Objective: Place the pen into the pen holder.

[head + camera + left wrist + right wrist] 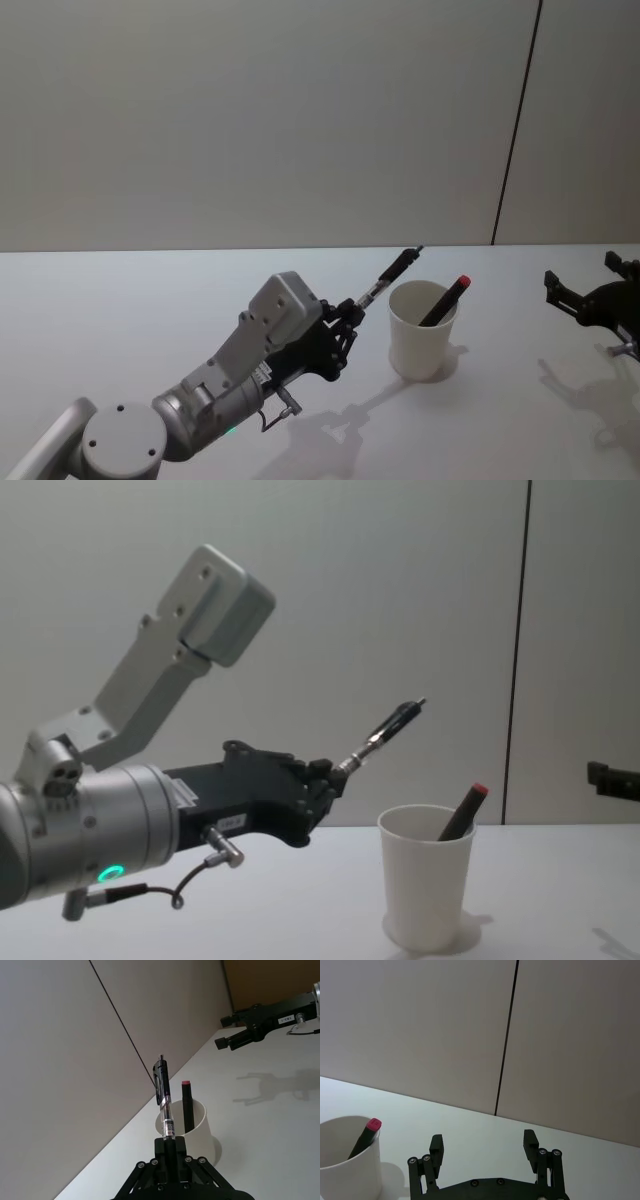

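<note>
Aslant, pen [391,272] in grip of left hand [349,307]

On the plain white tapered paper cup [423,340]: even white outside, greyer shade inside. On the slim black clip-top pen [163,1097]: black upper half, clear lower barrel, small white printed label. On the black stick marker [447,300]: black body, red end cap. On the matt black left gripper [335,773] and matt black right gripper [483,1139]: silver screw heads. On the silver-grey metal arm [100,830]: small green light. Smooth white table [120,310]. Pale grey wall [250,120], one thin dark vertical seam.
</note>
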